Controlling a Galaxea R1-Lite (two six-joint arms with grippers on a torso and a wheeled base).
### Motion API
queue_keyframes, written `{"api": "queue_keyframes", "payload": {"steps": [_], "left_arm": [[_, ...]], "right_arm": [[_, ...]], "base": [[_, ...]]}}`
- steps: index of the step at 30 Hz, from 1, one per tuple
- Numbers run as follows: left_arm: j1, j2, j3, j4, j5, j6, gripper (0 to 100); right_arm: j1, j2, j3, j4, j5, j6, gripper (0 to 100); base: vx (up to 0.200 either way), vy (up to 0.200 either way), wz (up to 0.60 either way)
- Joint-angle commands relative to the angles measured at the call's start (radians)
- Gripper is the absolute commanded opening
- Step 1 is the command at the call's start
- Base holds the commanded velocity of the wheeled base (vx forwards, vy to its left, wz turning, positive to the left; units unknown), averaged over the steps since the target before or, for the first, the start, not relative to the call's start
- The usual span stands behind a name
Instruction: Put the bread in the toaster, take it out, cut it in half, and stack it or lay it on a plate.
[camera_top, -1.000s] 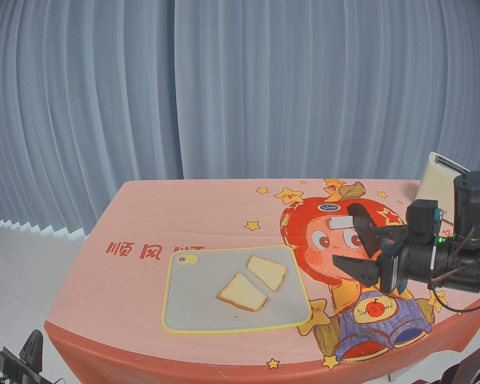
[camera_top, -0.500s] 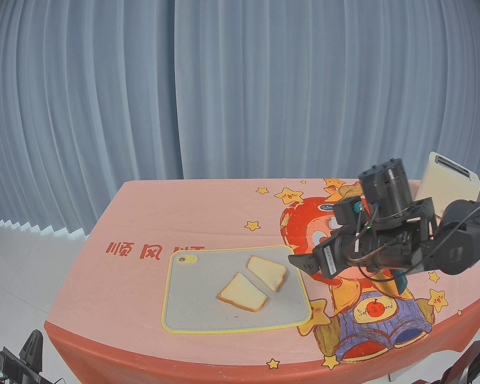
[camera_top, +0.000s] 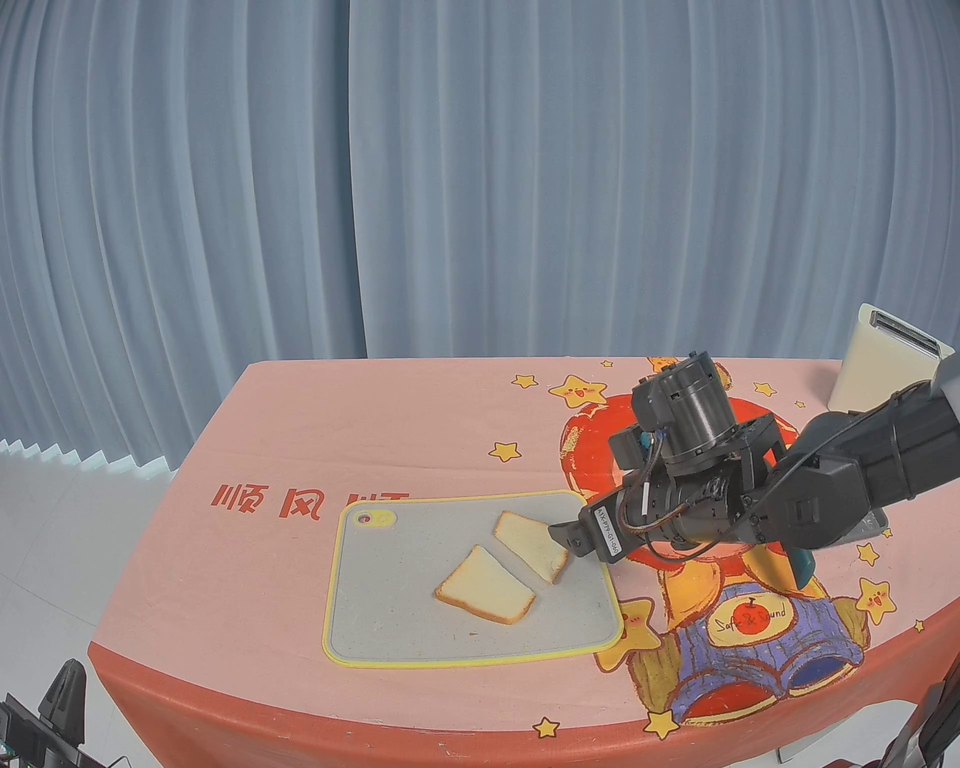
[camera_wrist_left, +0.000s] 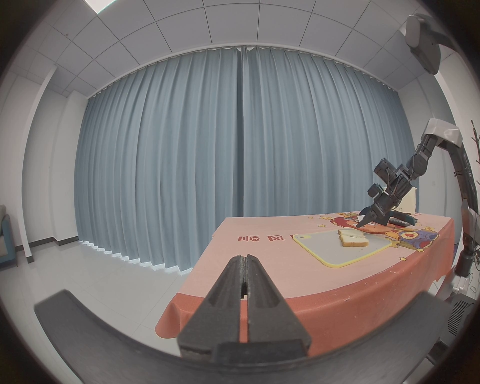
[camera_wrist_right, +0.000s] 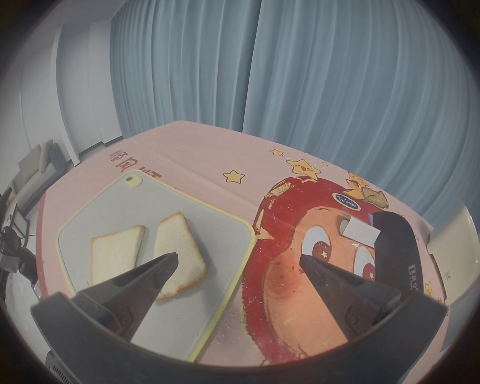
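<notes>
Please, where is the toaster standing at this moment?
In the head view the toaster stands at the far right corner of the table, on the robot's right side, well apart from the cutting board nearer the front edge.

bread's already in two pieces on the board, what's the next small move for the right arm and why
Probably shift the right gripper over the right-hand bread half and lower it a little, then close. Its jaws stand wide open, with one fingertip over that half's edge and the other out past the cutting board, so it is not yet centred. The other half lies farther off.
</notes>
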Motion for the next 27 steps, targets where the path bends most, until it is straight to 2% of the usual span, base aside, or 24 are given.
{"api": "queue_keyframes", "payload": {"steps": [1, 27], "left_arm": [[0.000, -0.016, 0.018, 0.000, 0.000, 0.000, 0], [0.000, -0.016, 0.018, 0.000, 0.000, 0.000, 0]], "right_arm": [[-0.001, 0.031, -0.004, -0.001, 0.000, 0.000, 100], [0.002, 0.067, -0.029, 0.012, -0.017, -0.006, 100]], "base": [[0.000, 0.000, 0.00], [0.000, 0.000, 0.00]]}}
